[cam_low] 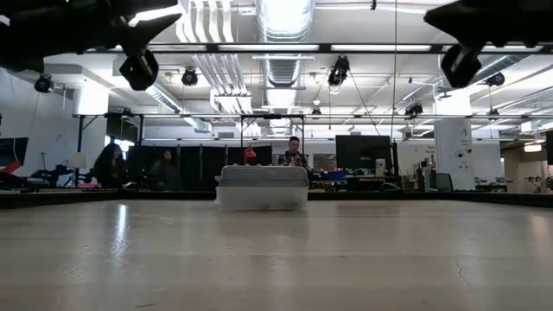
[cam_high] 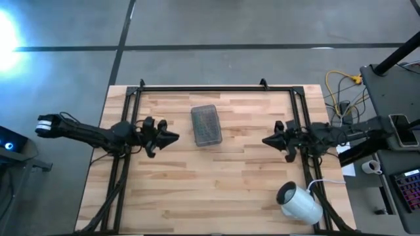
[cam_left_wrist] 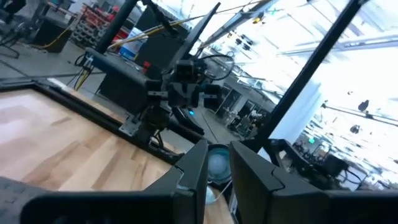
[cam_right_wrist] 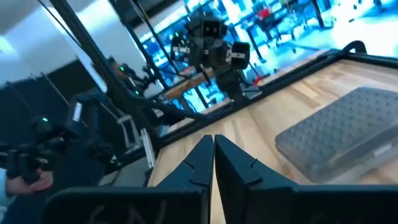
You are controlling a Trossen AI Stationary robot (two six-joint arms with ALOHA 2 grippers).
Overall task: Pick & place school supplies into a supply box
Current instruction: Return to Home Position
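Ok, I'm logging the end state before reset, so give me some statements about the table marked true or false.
1. The box has its lid on. True.
2. The left pincer holds a pen. False: it holds nothing.
3. The roll lies on the right arm's side of the table. True.
4. The right pincer touches the box. False: it is apart from the box, with bare wood between them.

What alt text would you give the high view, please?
A closed grey-lidded supply box sits on the table between the left gripper and right gripper, which point toward it. A white roll lies at the table's right edge.
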